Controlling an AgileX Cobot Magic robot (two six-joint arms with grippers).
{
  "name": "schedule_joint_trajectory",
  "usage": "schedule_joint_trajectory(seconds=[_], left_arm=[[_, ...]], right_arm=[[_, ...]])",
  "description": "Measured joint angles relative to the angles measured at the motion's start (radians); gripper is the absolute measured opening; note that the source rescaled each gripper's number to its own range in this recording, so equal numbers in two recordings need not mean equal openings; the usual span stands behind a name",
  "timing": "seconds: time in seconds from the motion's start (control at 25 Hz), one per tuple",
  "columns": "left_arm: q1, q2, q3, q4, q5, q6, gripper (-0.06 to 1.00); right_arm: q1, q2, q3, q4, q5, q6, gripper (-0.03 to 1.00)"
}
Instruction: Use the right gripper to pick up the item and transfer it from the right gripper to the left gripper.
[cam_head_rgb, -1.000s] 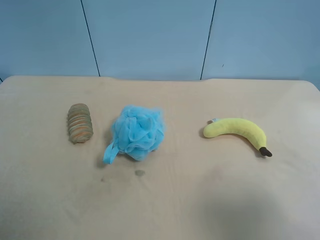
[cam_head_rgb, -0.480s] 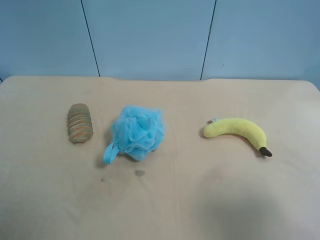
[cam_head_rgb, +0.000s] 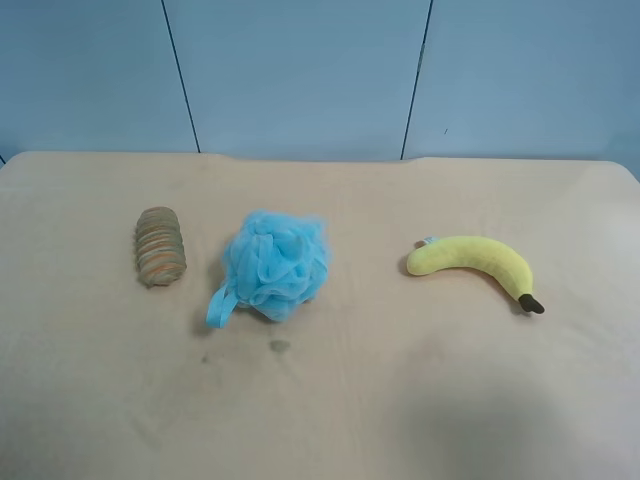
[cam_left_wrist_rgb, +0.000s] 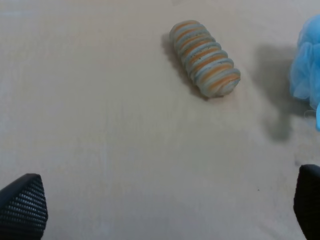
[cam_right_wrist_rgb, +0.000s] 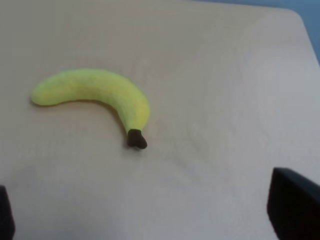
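Observation:
The yellow plush banana (cam_head_rgb: 477, 261) lies on the table at the exterior high view's right, dark tip toward the near right, small white tag at its far left end. It also shows in the right wrist view (cam_right_wrist_rgb: 97, 94). My right gripper (cam_right_wrist_rgb: 145, 220) is open and empty, its fingertips (cam_right_wrist_rgb: 292, 205) at the frame's corners, held above the table short of the banana's tip. My left gripper (cam_left_wrist_rgb: 165, 210) is open and empty, its fingertips (cam_left_wrist_rgb: 22, 205) wide apart, above the table near the striped oval. Neither arm shows in the exterior high view.
A blue mesh bath pouf (cam_head_rgb: 272, 264) sits mid-table, its edge in the left wrist view (cam_left_wrist_rgb: 307, 75). A ribbed brown-orange striped oval (cam_head_rgb: 159, 245) lies at the exterior high view's left, also in the left wrist view (cam_left_wrist_rgb: 205, 58). A blue wall stands behind the beige table (cam_head_rgb: 400, 400).

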Motion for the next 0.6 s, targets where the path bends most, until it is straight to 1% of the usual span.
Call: schedule_joint_trajectory(seconds=[0.36, 0.48, 0.6], left_arm=[[0.0, 0.0, 0.0, 0.0, 0.0, 0.0, 1.0], [0.0, 0.0, 0.0, 0.0, 0.0, 0.0, 1.0], [0.0, 0.0, 0.0, 0.0, 0.0, 0.0, 1.0]], right_arm=[[0.0, 0.021, 0.0, 0.02, 0.001, 0.0, 1.0], [0.0, 0.14, -0.033, 0.024, 0.007, 0.0, 1.0], [0.0, 0.308, -0.113, 0.009, 0.006, -0.007, 1.0]])
